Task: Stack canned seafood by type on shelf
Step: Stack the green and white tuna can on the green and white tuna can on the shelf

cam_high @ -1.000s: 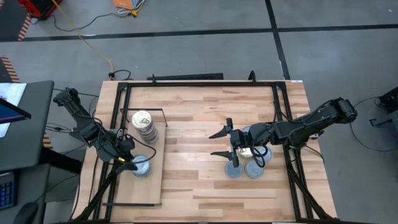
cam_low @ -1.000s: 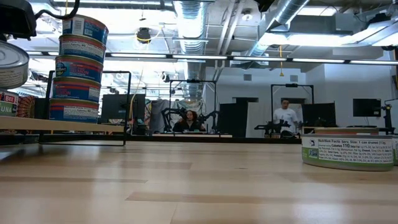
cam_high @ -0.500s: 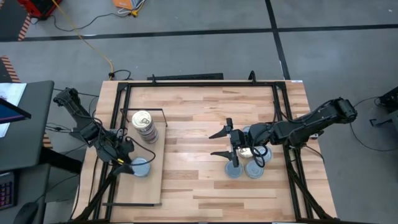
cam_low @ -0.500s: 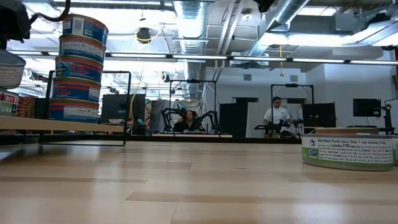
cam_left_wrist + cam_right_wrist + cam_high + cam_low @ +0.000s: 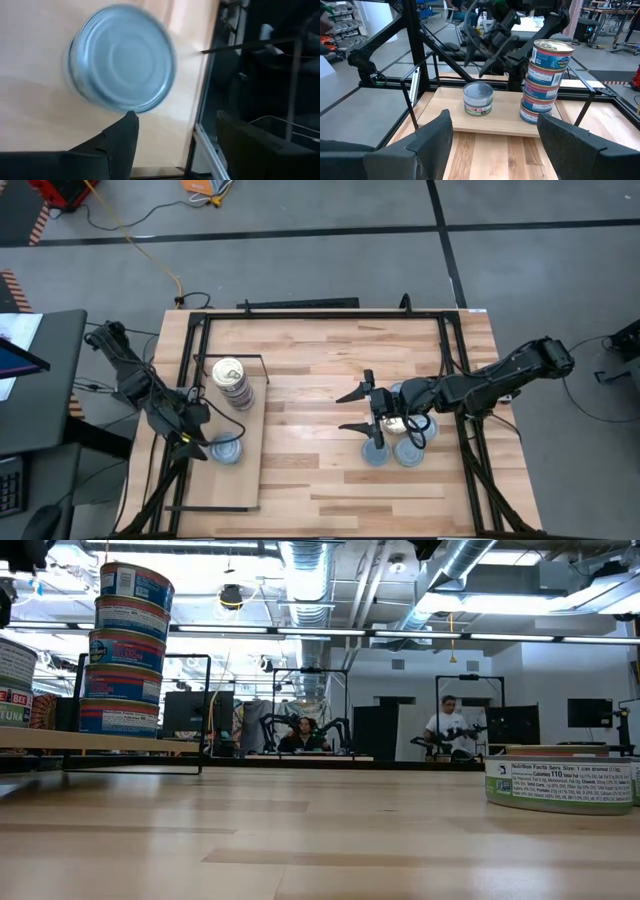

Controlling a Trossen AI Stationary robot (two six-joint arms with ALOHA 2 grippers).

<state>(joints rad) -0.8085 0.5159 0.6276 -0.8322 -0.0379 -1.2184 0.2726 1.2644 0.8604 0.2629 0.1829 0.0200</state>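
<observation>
On the shelf (image 5: 246,480), a pale board at the table's left, a tall stack of several gold-topped cans (image 5: 230,376) stands near the black wire frame. Nearer the front edge stands a short stack of two blue-silver-topped cans (image 5: 478,100). My left gripper (image 5: 200,432) hovers open just left of and above that short stack, whose top can (image 5: 122,57) lies beyond the fingertips. My right gripper (image 5: 342,412) hangs open and empty above the table's middle, beside several loose cans (image 5: 392,442) that sit flat on the tabletop.
Black frame rails (image 5: 190,360) run along the table's left, far and right edges. The butcher-block tabletop (image 5: 300,420) lies bare between the shelf and the loose cans. People stand in the room behind the table.
My left gripper has let go of the blue-silver can and drawn back up and toward the table's left edge. The can, tilted and lifted a second ago, has come down level onto the can below it.
</observation>
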